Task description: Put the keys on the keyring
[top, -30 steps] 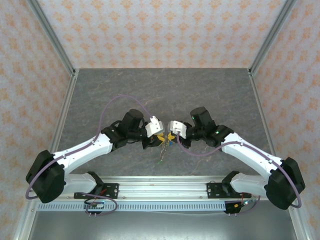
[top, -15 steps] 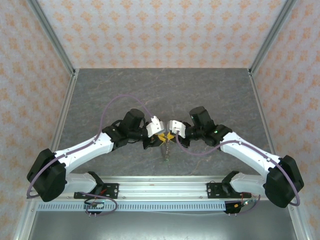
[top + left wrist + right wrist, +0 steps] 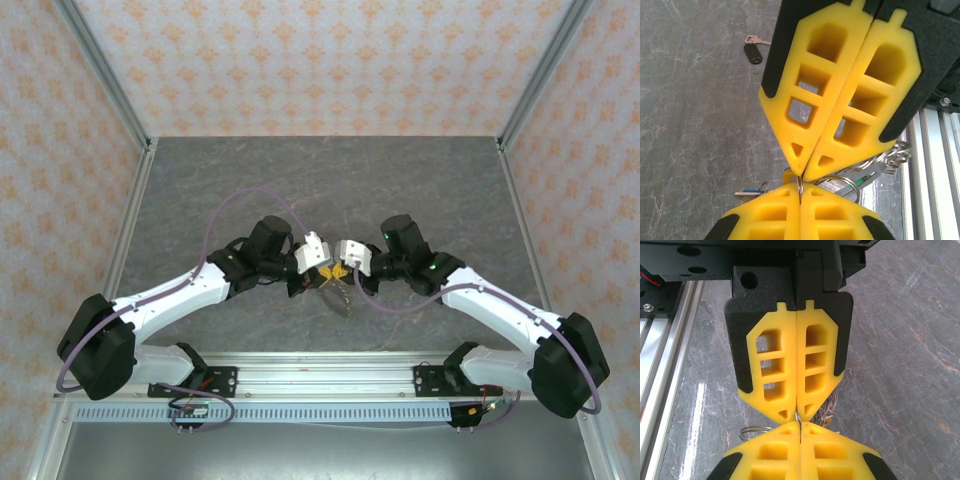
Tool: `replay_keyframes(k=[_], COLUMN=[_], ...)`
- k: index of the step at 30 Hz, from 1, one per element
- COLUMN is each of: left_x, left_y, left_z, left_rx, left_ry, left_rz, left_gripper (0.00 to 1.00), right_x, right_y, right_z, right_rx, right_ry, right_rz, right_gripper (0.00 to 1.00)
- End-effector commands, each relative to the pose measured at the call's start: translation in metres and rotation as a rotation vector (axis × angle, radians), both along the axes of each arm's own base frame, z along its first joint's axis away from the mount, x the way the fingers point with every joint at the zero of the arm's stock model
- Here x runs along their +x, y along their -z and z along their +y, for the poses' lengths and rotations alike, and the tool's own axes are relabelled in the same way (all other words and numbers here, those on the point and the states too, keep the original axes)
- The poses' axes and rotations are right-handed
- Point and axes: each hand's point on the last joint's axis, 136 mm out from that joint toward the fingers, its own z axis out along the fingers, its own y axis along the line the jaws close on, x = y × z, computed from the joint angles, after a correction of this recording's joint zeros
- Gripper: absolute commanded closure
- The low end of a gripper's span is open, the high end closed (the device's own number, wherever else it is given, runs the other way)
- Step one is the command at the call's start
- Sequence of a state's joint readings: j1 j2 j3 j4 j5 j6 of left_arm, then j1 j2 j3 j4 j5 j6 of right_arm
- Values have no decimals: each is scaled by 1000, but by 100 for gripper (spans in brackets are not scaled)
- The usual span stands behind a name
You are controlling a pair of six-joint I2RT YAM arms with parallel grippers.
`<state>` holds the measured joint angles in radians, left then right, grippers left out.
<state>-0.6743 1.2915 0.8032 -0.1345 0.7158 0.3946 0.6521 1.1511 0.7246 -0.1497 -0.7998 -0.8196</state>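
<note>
My two grippers meet tip to tip above the table's near middle, the left gripper (image 3: 322, 268) and the right gripper (image 3: 342, 270). Both are shut on one thin wire of the keyring (image 3: 837, 177), which is pinched edge-on between them. In the left wrist view my left gripper (image 3: 800, 189) faces the right gripper (image 3: 803, 174). In the right wrist view the right gripper (image 3: 800, 425) faces the left gripper (image 3: 798, 415). A blue key (image 3: 749, 193) and a green key (image 3: 866, 179) hang by the rings (image 3: 753, 430). The bunch (image 3: 343, 298) dangles below. A dark-headed key (image 3: 753, 52) lies apart on the table.
The grey marbled table (image 3: 320, 190) stretches away behind the grippers. The aluminium rail (image 3: 320, 370) with the arm bases runs along the near edge, close to the dangling bunch (image 3: 890, 155). Patterned walls close in the back and sides.
The left gripper's jaws have closed onto the ring wire. The dangling bunch has swung from lower left towards the right. Both arms have stayed almost where they were.
</note>
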Motion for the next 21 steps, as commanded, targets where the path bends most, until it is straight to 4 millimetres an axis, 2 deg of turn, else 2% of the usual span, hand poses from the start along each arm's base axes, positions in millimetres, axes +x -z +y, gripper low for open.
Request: replay_keyframes(k=[1, 8, 17, 20, 21], left_x=[3, 2, 2, 3, 3], left_y=[-19, -25, -25, -27, -28], left_z=[-2, -8, -7, -7, -8], left_rx=[-47, -94, -105, -119, -123], left_ry=[-11, 3, -9, -18, -20], left_rz=[-65, -57, -53, -63, -62], left_gripper=[100, 100, 100, 100, 100], right_x=[3, 11, 8, 11, 12], right_y=[1, 13, 14, 21, 29], right_z=[-2, -4, 0, -3, -4], right_rx=[18, 84, 124, 112, 96], right_ry=[28, 75, 52, 83, 96], right_rz=[-23, 16, 66, 78, 97], right_gripper=[91, 87, 100, 100, 100])
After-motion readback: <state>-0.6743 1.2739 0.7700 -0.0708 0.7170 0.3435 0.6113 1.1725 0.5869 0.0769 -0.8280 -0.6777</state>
